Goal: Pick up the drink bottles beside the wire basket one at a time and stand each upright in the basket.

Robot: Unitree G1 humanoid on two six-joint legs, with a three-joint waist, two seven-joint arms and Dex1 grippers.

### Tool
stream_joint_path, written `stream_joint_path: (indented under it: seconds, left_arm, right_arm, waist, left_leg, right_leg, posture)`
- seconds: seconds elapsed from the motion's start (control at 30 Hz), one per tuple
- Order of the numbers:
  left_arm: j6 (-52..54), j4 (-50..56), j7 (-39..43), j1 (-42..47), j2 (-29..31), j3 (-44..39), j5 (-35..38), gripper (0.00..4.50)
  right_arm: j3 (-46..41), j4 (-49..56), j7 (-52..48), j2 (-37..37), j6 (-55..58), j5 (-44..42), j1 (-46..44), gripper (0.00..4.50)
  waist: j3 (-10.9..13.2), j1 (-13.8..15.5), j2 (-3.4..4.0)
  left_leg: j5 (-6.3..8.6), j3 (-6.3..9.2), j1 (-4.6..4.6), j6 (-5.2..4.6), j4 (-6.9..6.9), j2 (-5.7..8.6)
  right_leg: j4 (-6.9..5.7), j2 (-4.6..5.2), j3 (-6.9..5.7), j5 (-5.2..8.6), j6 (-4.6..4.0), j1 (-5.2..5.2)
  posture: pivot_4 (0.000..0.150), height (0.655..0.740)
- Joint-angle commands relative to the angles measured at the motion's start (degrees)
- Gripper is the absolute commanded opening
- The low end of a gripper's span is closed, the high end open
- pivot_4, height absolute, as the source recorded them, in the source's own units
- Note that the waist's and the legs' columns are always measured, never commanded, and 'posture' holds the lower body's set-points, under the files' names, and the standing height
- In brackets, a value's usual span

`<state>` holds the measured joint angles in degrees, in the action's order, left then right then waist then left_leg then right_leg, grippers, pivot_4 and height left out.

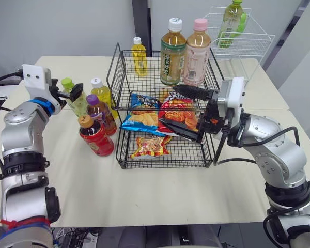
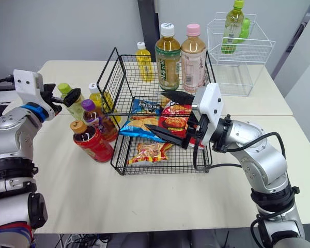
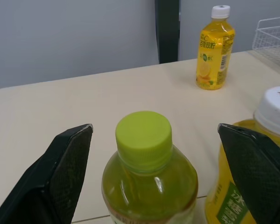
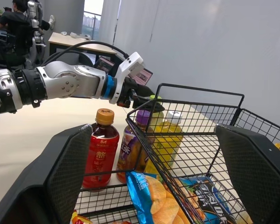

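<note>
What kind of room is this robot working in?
Probably an office or lab test space: pale tables pushed together, plain grey walls, and a person by another desk in the background.

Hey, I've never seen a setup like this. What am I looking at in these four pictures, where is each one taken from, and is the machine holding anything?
This is a humanoid robot with two arms, each ending in a black two-fingered gripper. Two pictures come from cameras on its head, looking down over a table; the other two come from a camera on each wrist. On the table stands a wire basket holding snack bags, with four drink bottles beside it. The left gripper is open, one finger on each side of the green-capped bottle, not touching it. The right gripper is open above the snacks. Neither holds anything.
</note>
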<state>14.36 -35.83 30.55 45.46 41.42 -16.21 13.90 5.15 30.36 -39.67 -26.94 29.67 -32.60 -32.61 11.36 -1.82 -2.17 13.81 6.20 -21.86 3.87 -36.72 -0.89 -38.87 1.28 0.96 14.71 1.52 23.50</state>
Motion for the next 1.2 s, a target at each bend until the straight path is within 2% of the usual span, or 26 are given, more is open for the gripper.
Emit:
stream_joint_path:
  seconds: [0.03,0.3,0.43,0.67,0.93,1.07,1.2]
  left_arm:
    - [-4.4,-4.6,0.1,4.0,-0.4,0.7,-1.4,4.46]
    - [-9.0,-13.2,-1.0,8.4,-1.7,2.1,-3.5,4.46]
    - [-10.8,-15.5,-0.7,9.8,-1.7,1.9,-3.6,3.66]
    - [-10.5,-19.1,-1.8,11.6,-0.9,1.8,-4.3,1.41]
    - [-10.9,-17.9,-0.1,10.9,0.2,0.4,-2.7,1.38]
    - [-11.4,-12.2,5.6,10.5,1.9,-2.0,1.0,1.38]
    - [-4.8,-8.6,14.1,14.7,7.8,-3.0,4.7,1.38]
  right_arm:
    - [-1.5,2.2,1.0,-0.4,-0.4,0.2,-0.9,4.5]
    - [-1.5,2.3,1.5,-0.6,-0.5,0.2,-0.9,4.5]
    - [-1.5,2.4,1.6,-0.7,-0.6,0.2,-0.7,4.5]
    - [-1.9,2.4,1.9,-0.5,-0.5,-0.3,-0.4,4.5]
    - [-1.9,2.5,2.2,-0.3,-0.5,-0.4,-0.4,4.5]
    - [-1.9,2.7,2.5,-0.3,-0.7,-0.3,-0.1,4.5]
    - [-2.4,2.8,2.2,-0.5,-2.0,0.2,0.4,4.5]
  waist:
    - [0.0,0.0,0.0]
    - [0.0,0.0,-0.01]
    - [0.0,0.0,-0.01]
    - [0.0,0.0,-0.01]
    - [0.0,-0.1,-0.01]
    - [0.0,-0.2,-0.05]
    - [0.1,-0.2,-0.17]
  left_leg:
    - [0.0,0.01,-0.01,0.0,0.0,0.0]
    - [0.0,0.01,-0.02,0.0,0.0,0.0]
    - [0.0,0.03,-0.03,0.0,0.0,0.01]
    - [0.0,0.03,-0.02,0.0,0.0,0.02]
    - [0.0,0.03,-0.01,0.0,0.01,0.01]
    - [0.0,0.02,-0.07,0.0,0.02,0.0]
    - [0.0,0.08,-0.45,0.0,-0.01,-0.01]
  right_leg:
    - [0.0,0.0,-0.01,0.0,0.0,0.0]
    - [0.0,0.01,-0.01,0.0,0.01,0.0]
    - [0.0,0.01,-0.02,0.0,0.01,0.01]
    - [0.0,0.01,-0.02,0.0,0.01,0.0]
    - [-0.01,0.0,-0.01,0.0,0.01,0.0]
    - [-0.01,0.0,-0.02,0.0,0.01,0.07]
    - [-0.03,-0.01,-0.07,-0.03,-0.04,0.37]
  posture:
    - [0.15,0.74]
    - [0.15,0.74]
    - [0.15,0.74]
    - [0.15,0.74]
    - [0.15,0.74]
    - [0.15,0.74]
    - [0.15,0.74]
